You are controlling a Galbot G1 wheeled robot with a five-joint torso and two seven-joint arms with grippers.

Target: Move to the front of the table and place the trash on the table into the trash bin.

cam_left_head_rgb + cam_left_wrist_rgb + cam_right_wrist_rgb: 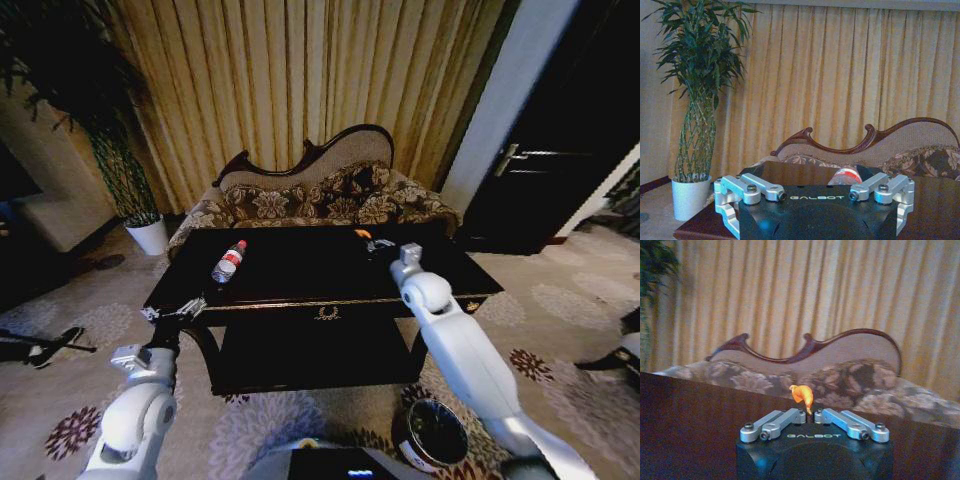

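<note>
The dark glossy table (300,290) stands in front of me. A clear bottle (229,261) with a red label lies on its left part and also shows as the bottle (846,176) just beyond my left gripper (817,194). That left gripper (172,310) is open at the table's front left corner. My right gripper (378,246) reaches over the table's far right part. In the right wrist view, the right gripper (810,415) is shut on an orange scrap (802,394), also seen as the orange scrap (362,234). The round dark trash bin (432,435) stands on the carpet by my right arm.
An ornate patterned sofa (320,195) sits right behind the table before the curtains. A plant in a white pot (150,236) stands at the back left. A dark door (560,150) is at the right. Patterned carpet lies open around the table's sides.
</note>
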